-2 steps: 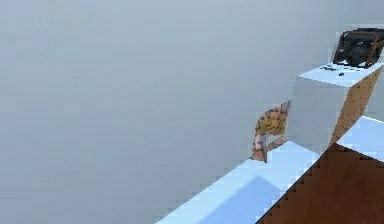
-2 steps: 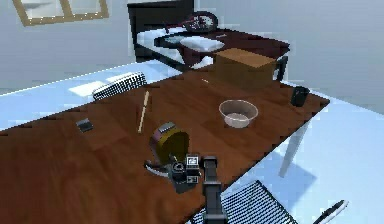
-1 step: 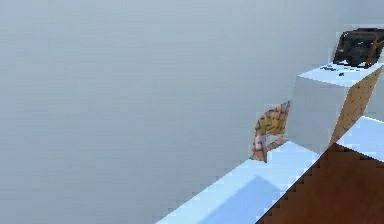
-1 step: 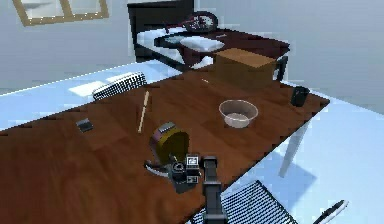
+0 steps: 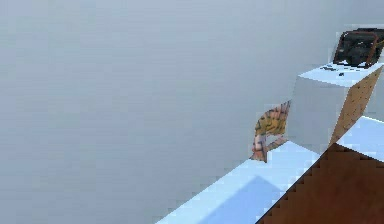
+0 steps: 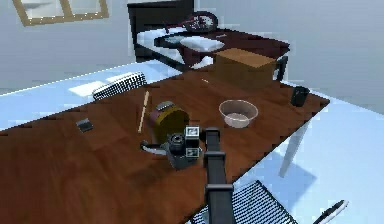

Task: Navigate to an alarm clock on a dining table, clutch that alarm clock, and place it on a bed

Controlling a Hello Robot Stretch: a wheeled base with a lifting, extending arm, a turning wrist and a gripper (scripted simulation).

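Note:
A round yellowish alarm clock with a dark face stands near the middle of the brown dining table. My arm rises from the bottom edge over the table. My gripper reaches left, just in front of the clock. The clock rests on the table at the gripper's far end, so I cannot tell whether it holds anything. A bed with a dark frame and white bedding stands beyond the table's far end.
On the table lie a pale bowl, a cardboard box, a dark cup, a thin stick and a small dark item. Mesh chairs flank it. The forward view's right holds a white cabinet.

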